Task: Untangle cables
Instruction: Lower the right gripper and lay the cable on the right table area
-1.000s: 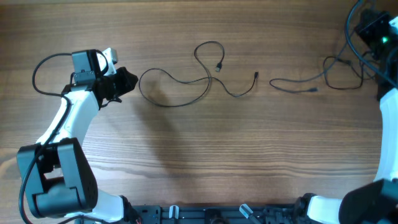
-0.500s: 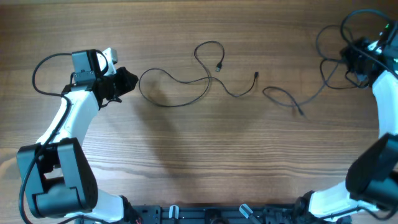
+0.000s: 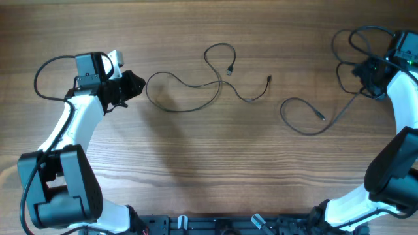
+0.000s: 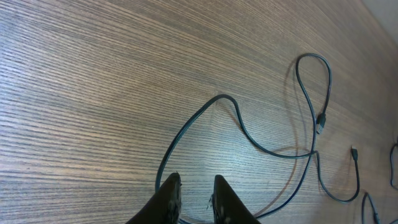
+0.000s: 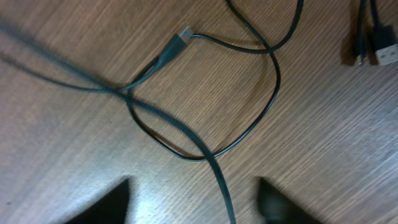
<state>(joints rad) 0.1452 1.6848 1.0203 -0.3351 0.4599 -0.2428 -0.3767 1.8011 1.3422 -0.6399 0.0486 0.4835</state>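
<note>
One thin black cable (image 3: 189, 98) lies in loops at the table's middle, its plugs (image 3: 230, 69) free. My left gripper (image 3: 137, 83) sits at that cable's left loop. In the left wrist view its fingertips (image 4: 194, 183) stand narrowly apart over the cable (image 4: 249, 134), wood showing between them. A second cable (image 3: 307, 127) lies looped at the right, running up toward my right gripper (image 3: 362, 70). In the right wrist view that gripper (image 5: 193, 186) is wide open. The cable (image 5: 217, 168) passes loose between its fingers, its plug (image 5: 182, 34) lying beyond.
A thicker black arm cord (image 3: 46, 72) arcs off the left arm. More black cords (image 3: 346, 46) bunch at the far right by the right arm. Two plugs (image 5: 379, 50) lie at the top right of the right wrist view. Arm bases line the front edge (image 3: 215, 225).
The right gripper has opened and let the right cable go. That cable's free end has dropped into a loop nearer the front. The left arm has not moved.
</note>
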